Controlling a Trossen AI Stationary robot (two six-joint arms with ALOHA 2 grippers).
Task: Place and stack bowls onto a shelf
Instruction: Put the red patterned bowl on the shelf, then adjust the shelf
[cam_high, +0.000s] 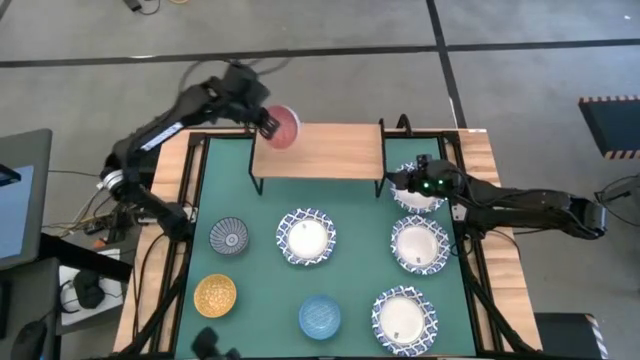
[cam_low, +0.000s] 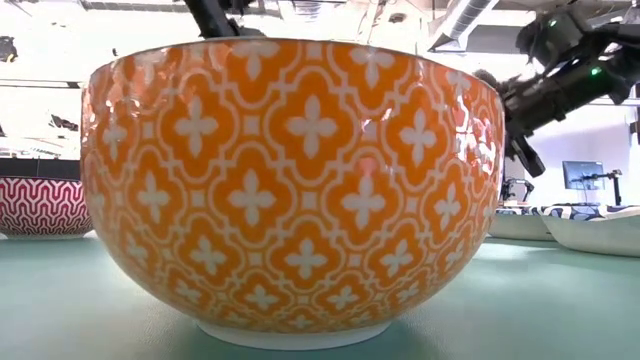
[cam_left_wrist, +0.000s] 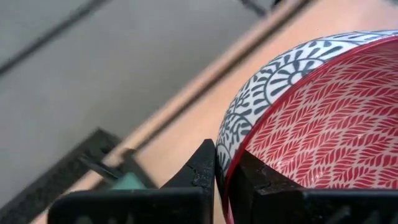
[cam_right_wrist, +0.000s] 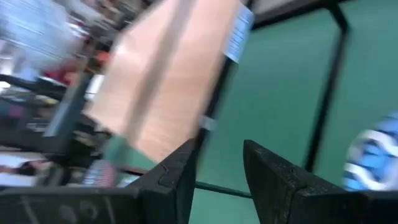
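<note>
The green tabletop (cam_high: 350, 215) carried the spread of bowls so both arms could reach them, with the shelf (cam_high: 320, 150) standing along its far edge as the place to stack. Three white lattice-rimmed bowls (cam_high: 306, 237) lay on the green, and a fourth (cam_high: 416, 198) sat just beside the shelf's right end, under the right pincer (cam_high: 405, 180). That pincer hovered there with its jaws parted and nothing between them, probably lining up on that bowl. The left pincer (cam_high: 268, 122) was clamped on the rim of the red bowl (cam_high: 284, 127), one finger inside and one outside, holding it tilted over the shelf's left end, seemingly to set it down.
</note>
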